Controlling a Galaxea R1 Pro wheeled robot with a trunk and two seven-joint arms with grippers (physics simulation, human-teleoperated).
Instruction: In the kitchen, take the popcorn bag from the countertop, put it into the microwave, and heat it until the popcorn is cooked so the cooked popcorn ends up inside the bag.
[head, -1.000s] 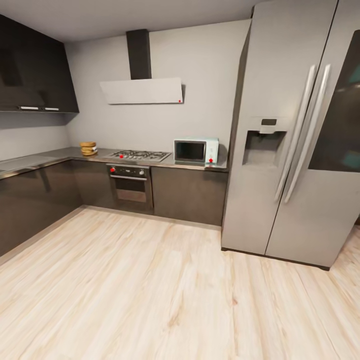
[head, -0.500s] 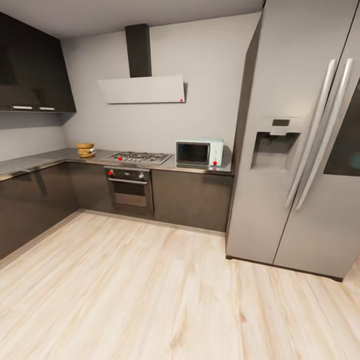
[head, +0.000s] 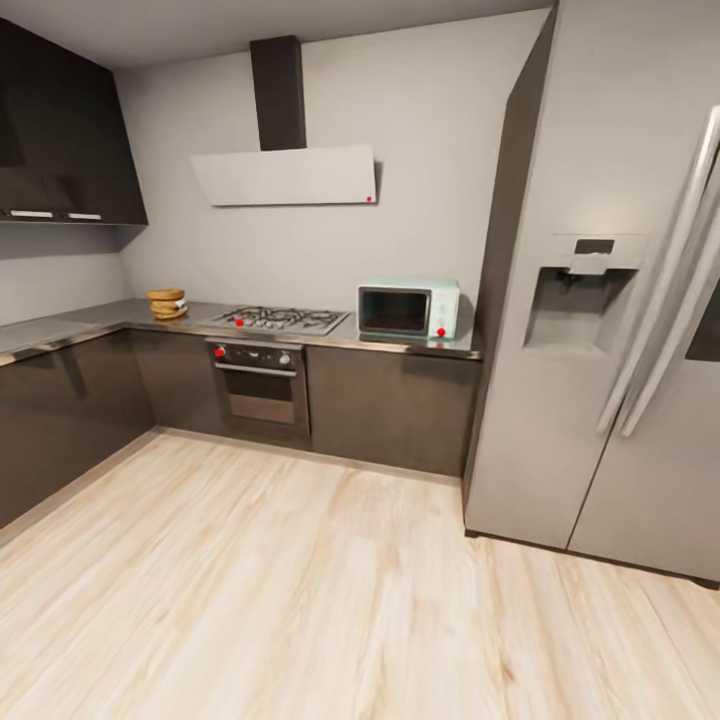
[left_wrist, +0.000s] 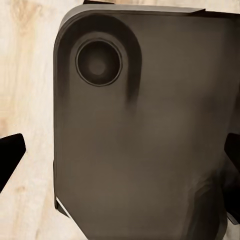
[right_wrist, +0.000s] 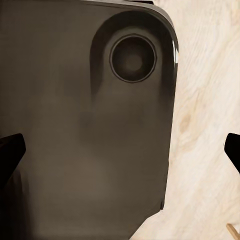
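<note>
Across the kitchen, the golden-tan popcorn bag (head: 166, 304) stands on the grey countertop (head: 70, 327) near the corner, left of the hob. The mint-blue microwave (head: 408, 309) sits on the same countertop to the right of the hob, its dark door closed. In the left wrist view my left gripper (left_wrist: 120, 160) is open, its black fingertips (left_wrist: 10, 159) far apart over my dark base and the wood floor. My right gripper (right_wrist: 120, 152) is open the same way, with nothing between its fingertips (right_wrist: 10, 152).
A gas hob (head: 280, 319) lies above a black built-in oven (head: 258, 380), under a pale hood (head: 285, 175). A tall steel fridge (head: 600, 350) stands at the right, past the microwave. Dark cabinets (head: 60, 410) run along the left wall. Light wood floor (head: 300, 580) stretches to the counters.
The whole head view has shifted: the camera has come nearer the counters, so the fridge looms larger at the right. The bag and microwave stay where they were.
</note>
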